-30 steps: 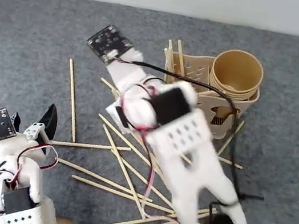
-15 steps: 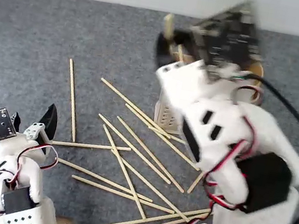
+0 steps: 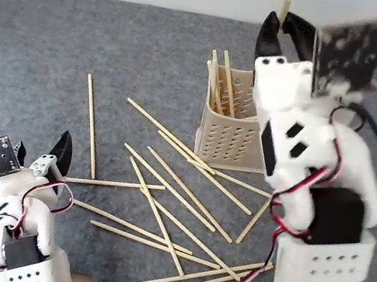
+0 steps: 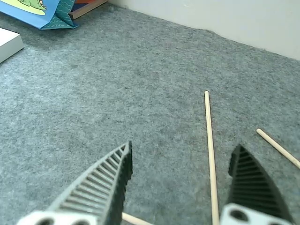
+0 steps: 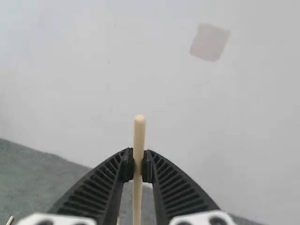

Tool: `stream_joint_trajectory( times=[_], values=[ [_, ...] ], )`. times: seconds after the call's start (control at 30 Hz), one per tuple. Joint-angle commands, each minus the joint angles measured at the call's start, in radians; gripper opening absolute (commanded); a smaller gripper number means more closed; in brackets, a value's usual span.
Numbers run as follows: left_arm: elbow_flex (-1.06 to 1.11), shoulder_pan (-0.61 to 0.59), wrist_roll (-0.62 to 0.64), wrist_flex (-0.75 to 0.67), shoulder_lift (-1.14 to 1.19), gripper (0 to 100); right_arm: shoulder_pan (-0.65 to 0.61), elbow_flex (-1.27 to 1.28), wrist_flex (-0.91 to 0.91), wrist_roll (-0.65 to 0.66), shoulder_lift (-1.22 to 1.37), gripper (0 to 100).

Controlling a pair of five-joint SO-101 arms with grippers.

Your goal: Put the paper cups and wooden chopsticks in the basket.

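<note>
Your right gripper [image 3: 281,35] has swung up by the basket [image 3: 231,140] and is clamped on one chopstick [image 5: 139,133] — your left gripper [image 4: 180,161] gapes wide.

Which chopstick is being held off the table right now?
The chopstick pinched upright in the right gripper, high up near the basket; the others lie on the carpet or stand in the basket.
</note>
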Motion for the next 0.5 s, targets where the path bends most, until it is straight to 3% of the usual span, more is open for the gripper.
stream_joint_trajectory(
  times=[0.0, 0.13, 0.33, 0.47],
  values=[
    [-0.012, -0.002, -0.009, 0.006, -0.015, 32, 0.010, 0.270, -0.262, 0.021, -0.127, 0.9],
    [-0.012, -0.002, -0.009, 0.006, -0.015, 32, 0.013, 0.446, -0.394, 0.021, -0.153, 0.9],
    [-0.012, -0.002, -0.009, 0.006, -0.015, 32, 0.010, 0.522, -0.375, 0.005, -0.136, 2.2],
    [-0.012, -0.002, -0.009, 0.006, -0.015, 32, 0.012, 0.505, -0.298, -0.040, -0.140, 15.1]
  ],
)
